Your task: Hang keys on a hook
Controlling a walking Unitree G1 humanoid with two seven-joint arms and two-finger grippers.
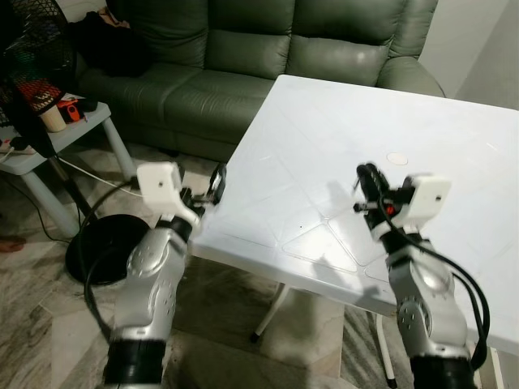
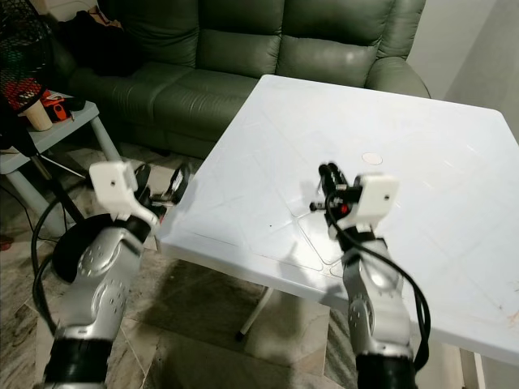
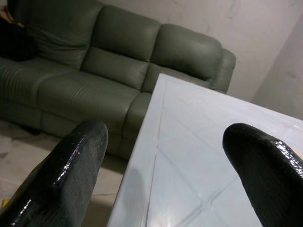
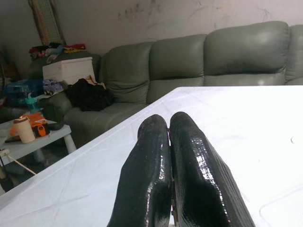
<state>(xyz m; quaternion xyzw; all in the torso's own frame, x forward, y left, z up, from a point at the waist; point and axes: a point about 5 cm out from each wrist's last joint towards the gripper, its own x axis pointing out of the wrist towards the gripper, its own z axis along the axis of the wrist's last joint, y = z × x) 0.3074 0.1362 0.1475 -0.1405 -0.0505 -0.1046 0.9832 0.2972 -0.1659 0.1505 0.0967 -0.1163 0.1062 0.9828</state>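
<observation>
Right claw (image 1: 366,180) sits at centre-right of the head view, raised over the white desk (image 1: 340,138), its two black fingers (image 4: 161,179) pressed together with nothing visible between them. Left claw (image 1: 212,185) is at centre-left, level with the desk's near-left edge, fingers (image 3: 71,165) spread wide apart and empty.

Progress: judged not begun. Neither keys nor a hook can be made out in any view, so no position relative to either claw can be given. The desk carries only a small round mark (image 1: 396,158) near its middle, above the right claw in frame.

Remaining: locate the keys, take hold of them, find the hook, hang them.

Upper frame: green sofa (image 1: 243,49). Far left: a small side table (image 1: 49,138) with clutter.
</observation>
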